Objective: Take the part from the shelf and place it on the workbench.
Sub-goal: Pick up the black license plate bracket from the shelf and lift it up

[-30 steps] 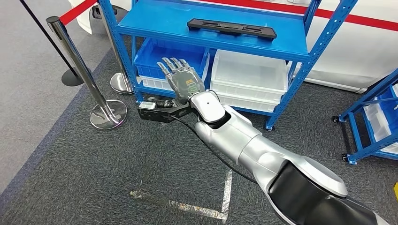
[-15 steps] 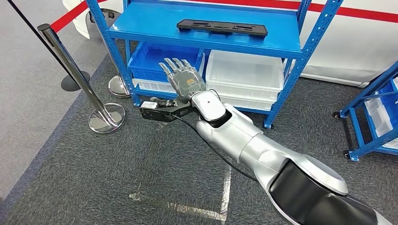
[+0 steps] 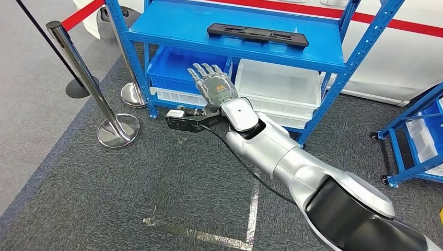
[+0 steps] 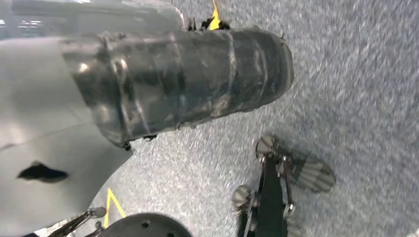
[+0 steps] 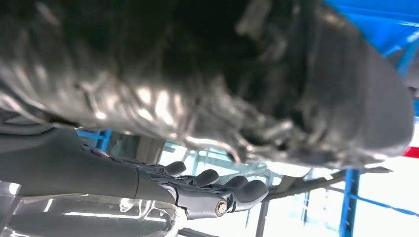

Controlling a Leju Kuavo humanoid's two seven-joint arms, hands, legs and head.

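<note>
Black and long, the part [image 3: 257,35] is laid flat across the top board of the blue shelf [image 3: 172,26], towards the board's right half and well apart from any hand. The right hand [image 3: 214,90] is seen in the head view below that board, raised in front of the lower level with its fingers [image 3: 202,71] stretched straight and spread, nothing being held in it. The part is thus found above and a little to the right of the hand, with the edge of the top board between them. In the right wrist view the same dark fingers [image 5: 217,190] are shown extended and apart, with blue shelf posts behind them. On the lower level a blue bin [image 3: 175,65] and a clear bin [image 3: 279,86] are set side by side, just behind the hand. Two chrome posts [image 3: 83,70] joined by a red belt [image 3: 82,13] are stood on the grey carpet to the left of the shelf. Whether the left hand is released or clenched cannot be told.
</note>
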